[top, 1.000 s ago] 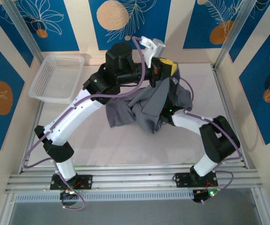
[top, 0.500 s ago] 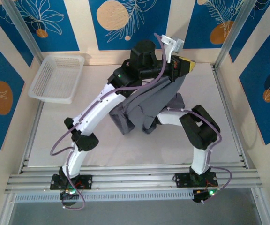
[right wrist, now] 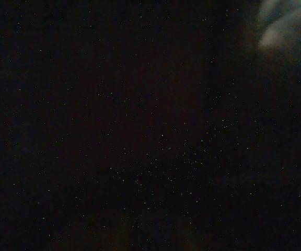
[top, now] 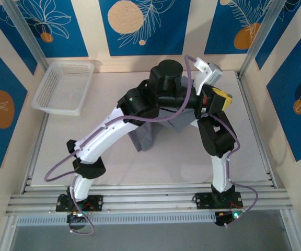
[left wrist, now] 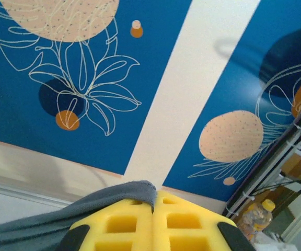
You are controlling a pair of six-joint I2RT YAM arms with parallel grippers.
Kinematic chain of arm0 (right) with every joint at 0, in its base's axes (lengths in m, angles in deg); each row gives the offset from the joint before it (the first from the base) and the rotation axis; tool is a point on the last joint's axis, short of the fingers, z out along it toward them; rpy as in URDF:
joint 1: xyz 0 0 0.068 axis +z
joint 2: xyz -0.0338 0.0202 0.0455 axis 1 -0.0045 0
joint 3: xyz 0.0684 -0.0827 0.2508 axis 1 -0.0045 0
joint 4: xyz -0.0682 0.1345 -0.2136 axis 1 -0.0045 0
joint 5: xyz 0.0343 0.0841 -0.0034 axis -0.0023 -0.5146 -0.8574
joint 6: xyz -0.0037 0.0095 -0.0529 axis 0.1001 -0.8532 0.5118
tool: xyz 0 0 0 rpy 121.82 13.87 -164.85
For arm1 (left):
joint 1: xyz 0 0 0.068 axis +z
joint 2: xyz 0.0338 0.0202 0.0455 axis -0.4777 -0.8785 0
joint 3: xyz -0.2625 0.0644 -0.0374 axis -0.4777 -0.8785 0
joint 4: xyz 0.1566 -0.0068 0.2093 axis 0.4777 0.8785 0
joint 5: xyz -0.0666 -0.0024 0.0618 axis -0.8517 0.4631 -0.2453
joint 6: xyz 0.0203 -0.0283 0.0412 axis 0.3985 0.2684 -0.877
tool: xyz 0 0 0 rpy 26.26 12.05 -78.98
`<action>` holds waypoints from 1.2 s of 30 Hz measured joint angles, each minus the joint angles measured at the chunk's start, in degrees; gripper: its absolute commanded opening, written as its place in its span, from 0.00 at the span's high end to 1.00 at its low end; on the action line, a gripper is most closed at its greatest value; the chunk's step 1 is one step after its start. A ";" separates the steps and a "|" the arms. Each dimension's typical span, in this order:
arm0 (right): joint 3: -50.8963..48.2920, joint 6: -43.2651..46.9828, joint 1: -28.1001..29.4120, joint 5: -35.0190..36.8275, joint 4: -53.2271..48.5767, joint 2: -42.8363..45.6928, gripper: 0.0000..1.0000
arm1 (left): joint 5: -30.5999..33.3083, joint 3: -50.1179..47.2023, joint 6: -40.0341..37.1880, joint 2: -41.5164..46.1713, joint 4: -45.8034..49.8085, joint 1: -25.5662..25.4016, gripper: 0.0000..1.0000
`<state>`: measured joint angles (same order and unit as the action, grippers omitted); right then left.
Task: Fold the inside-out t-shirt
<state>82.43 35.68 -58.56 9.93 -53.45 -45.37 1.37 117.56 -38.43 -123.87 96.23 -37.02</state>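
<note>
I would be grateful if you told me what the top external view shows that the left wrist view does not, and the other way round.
Top external: the basket at the table's far left, the left arm and right arm meeting right of centre, and the shirt bunched beneath them.
Left wrist: close up, the yellow left jaws shut on a grey cloth edge, and a yellow-capped bottle past the frame rail.
Shared: the shirt and the blue patterned wall.
</note>
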 measured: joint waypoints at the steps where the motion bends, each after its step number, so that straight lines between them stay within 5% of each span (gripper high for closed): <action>1: 1.25 1.55 -0.09 0.96 -1.77 -0.63 0.32 | 0.46 0.00 -0.70 0.66 0.98 -0.15 1.00; 4: 7.87 6.12 -0.55 3.80 -10.86 -4.81 0.13 | 2.08 0.11 -2.73 1.88 3.17 0.00 1.00; 9: 17.44 12.07 -0.90 6.14 -22.69 -11.45 0.10 | 4.59 0.13 -6.40 1.97 6.38 0.02 1.00; 16: 19.80 14.86 0.72 8.46 -26.91 -13.14 0.57 | 7.61 0.13 -11.21 2.12 8.55 -0.15 1.00; 19: 18.99 14.80 0.87 6.21 -26.16 -12.96 0.96 | 10.21 -1.38 -13.03 3.34 8.70 -0.26 1.00; 23: 12.11 14.86 0.68 0.61 -21.57 -9.03 1.00 | 14.56 -5.99 -14.08 6.60 8.55 1.01 1.00; 26: 1.38 14.84 0.74 -3.15 -17.68 -2.29 1.00 | 15.58 -10.10 -13.22 9.11 7.96 5.05 1.00; 36: -30.88 12.87 1.90 -16.13 -0.39 39.93 1.00 | 20.11 -34.25 -4.59 10.29 0.70 34.58 1.00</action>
<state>51.55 48.56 -56.66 -6.20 -53.84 -5.43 21.48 83.31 -43.02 -113.58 96.93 -2.44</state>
